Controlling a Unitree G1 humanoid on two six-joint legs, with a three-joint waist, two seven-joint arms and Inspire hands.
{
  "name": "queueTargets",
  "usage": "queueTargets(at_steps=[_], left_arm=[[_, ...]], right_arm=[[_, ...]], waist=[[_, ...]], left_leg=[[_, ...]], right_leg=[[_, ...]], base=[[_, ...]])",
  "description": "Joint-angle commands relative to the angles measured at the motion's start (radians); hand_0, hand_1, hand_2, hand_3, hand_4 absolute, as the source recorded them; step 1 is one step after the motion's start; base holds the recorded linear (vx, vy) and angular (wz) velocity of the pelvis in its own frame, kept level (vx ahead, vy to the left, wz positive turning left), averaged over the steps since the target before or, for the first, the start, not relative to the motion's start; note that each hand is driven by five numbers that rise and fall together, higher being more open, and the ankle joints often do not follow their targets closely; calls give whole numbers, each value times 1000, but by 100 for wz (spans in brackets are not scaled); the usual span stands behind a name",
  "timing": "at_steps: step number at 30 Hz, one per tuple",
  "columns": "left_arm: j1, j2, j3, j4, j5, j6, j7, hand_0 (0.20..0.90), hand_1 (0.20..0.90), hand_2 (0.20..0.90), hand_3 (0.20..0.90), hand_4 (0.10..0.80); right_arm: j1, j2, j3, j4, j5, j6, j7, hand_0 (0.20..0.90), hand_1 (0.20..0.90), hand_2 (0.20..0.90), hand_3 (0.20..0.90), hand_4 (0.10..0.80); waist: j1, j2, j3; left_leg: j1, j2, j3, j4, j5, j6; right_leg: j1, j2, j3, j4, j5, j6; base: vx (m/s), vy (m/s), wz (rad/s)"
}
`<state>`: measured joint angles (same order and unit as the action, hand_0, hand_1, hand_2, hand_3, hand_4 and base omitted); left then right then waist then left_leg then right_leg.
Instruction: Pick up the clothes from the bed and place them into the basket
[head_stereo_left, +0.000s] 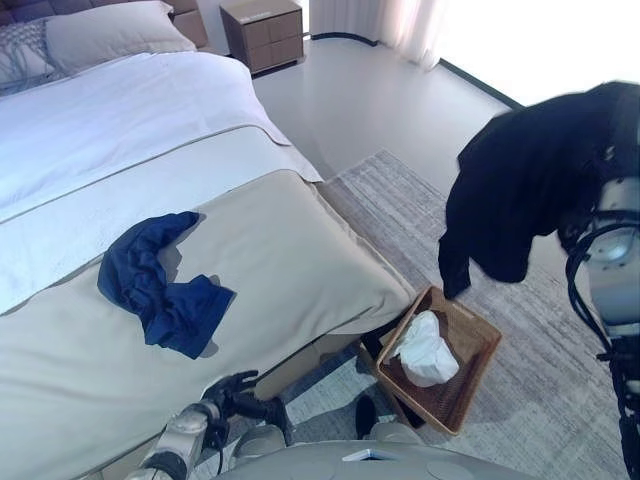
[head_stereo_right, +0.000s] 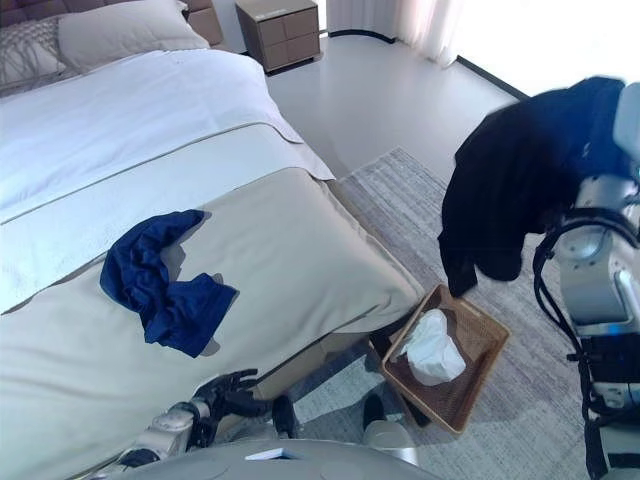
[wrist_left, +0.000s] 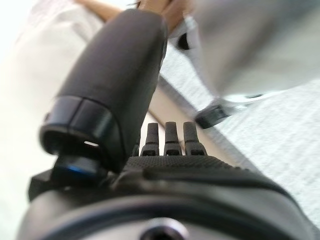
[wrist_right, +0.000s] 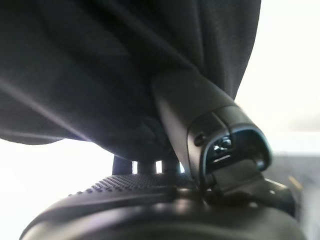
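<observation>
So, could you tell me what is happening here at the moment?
The robot is clearing clothes off the bed into a wicker basket on the rug beside it. Its right hand holds a black garment up in the air, above and just beyond the basket, which already holds a white garment. A blue garment lies crumpled on the beige bedspread. The left hand hangs low by the bed's edge, holding nothing.

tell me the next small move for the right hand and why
Probably swing the right hand toward the bed, over the wicker basket: the black garment it grips hangs above the rug, mostly beyond the basket's far edge.
</observation>
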<state>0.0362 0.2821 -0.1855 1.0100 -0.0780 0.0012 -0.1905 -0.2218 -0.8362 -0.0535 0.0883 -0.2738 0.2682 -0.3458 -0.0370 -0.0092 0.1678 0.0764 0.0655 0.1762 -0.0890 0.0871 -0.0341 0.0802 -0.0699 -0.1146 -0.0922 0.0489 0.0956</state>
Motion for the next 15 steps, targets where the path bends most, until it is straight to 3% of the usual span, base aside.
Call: queueTargets(at_steps=[1,10,11,12,15], left_arm=[[-69,67,-77,44,-30,-26,9,900,900,900,900,800],[-212,57,-160,-53,-183,-123,49,900,900,900,900,800],[-219,59,-169,-76,-198,-134,52,900,900,900,900,800],[-227,61,-176,-89,-208,-145,52,900,900,900,900,800],[-253,76,-195,-136,-225,-153,47,900,900,900,900,800]], right_arm=[[-131,-36,24,53,-117,-29,-12,300,300,300,200,100],[-359,-61,217,328,-164,31,-6,300,300,300,200,100],[-388,-62,252,368,-178,61,19,375,375,375,288,188],[-413,-59,282,417,-196,103,51,900,900,900,900,800],[-493,-53,396,616,-213,199,174,900,900,900,900,800]], waist=[[5,14,-18],[-25,139,200],[-24,151,223],[-24,160,239],[-12,180,277]], left_leg=[[-33,-39,-36,80,-153,20],[-233,-57,-70,149,-98,1],[-262,-59,-73,172,-96,1],[-286,-60,-75,191,-95,1],[-347,-62,-81,230,-92,2]], right_leg=[[-84,5,-53,127,-91,-40],[-307,-20,-38,252,-110,-70],[-339,-24,-35,274,-113,-75],[-366,-28,-34,291,-116,-79],[-427,-35,-37,323,-117,-90]], base=[[-300,-91,-12],[-273,-16,-4],[-168,-18,-12],[-158,-27,-16],[-147,-44,-11]])
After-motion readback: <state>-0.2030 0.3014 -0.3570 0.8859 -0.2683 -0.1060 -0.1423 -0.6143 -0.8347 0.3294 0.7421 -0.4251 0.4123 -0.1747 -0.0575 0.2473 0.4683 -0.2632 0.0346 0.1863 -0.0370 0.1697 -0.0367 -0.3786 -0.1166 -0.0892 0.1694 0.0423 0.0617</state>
